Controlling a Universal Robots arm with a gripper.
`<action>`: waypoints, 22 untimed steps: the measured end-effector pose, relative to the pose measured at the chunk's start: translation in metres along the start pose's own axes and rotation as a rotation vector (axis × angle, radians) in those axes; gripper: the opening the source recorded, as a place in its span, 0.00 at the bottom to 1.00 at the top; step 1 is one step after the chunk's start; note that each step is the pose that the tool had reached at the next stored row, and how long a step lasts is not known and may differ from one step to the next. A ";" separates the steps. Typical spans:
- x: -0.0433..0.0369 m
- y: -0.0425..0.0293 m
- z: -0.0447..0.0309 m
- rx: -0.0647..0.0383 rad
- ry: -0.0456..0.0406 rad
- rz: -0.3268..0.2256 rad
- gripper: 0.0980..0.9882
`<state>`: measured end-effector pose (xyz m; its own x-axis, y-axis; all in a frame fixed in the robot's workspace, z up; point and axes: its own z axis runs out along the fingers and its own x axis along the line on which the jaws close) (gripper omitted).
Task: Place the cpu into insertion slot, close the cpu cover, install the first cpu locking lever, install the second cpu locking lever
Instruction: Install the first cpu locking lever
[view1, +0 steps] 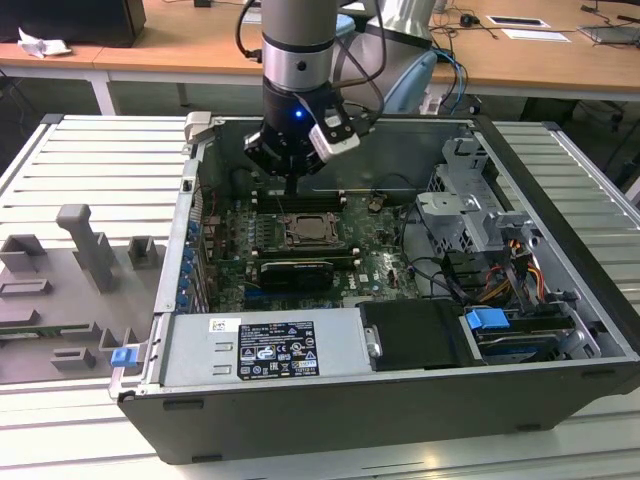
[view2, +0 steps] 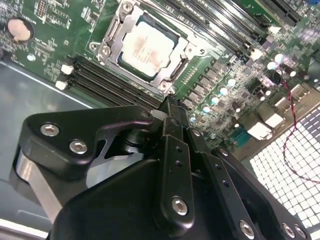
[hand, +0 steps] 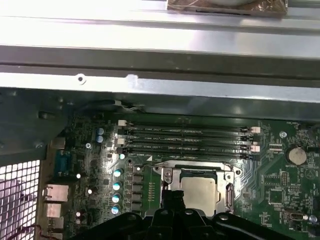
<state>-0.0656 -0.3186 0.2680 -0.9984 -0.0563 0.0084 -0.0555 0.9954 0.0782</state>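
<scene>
Gripper hanging inside an open computer case, just above the green motherboard, seen from the exterior view. Fingers closed together into one narrow black tip in the second wrist view, nothing held between them. Tip poised close over one corner of the socket frame, possibly touching it; hard to tell from these angles.

One cpu, pale silver-beige, lying flat in the insertion slot, also visible in the first wrist view. One cpu cover, a silvery frame, folded down around the chip with the chip's top showing through its window. Thin wire levers along the frame edges, their latching unclear.

Four long black memory slots in a row just beside the socket, on the side toward the case wall. One long black expansion card on the socket's other side. One round coin battery near the memory slots' end. One grey power supply box with a label at the case's near edge, one blue tab toward the exterior view's right. Grey fixture blocks on the table at the exterior view's left.
</scene>
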 end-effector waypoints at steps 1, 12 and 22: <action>0.0024 0.0002 0.0000 0.000 -0.0007 0.000 0.01; 0.0390 0.0021 0.0026 0.000 -0.0210 -0.007 0.01; 0.0394 0.0225 0.0083 -0.001 -0.0224 -0.007 0.01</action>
<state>-0.1063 -0.2978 0.2618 -0.9980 -0.0613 -0.0145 -0.0623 0.9949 0.0796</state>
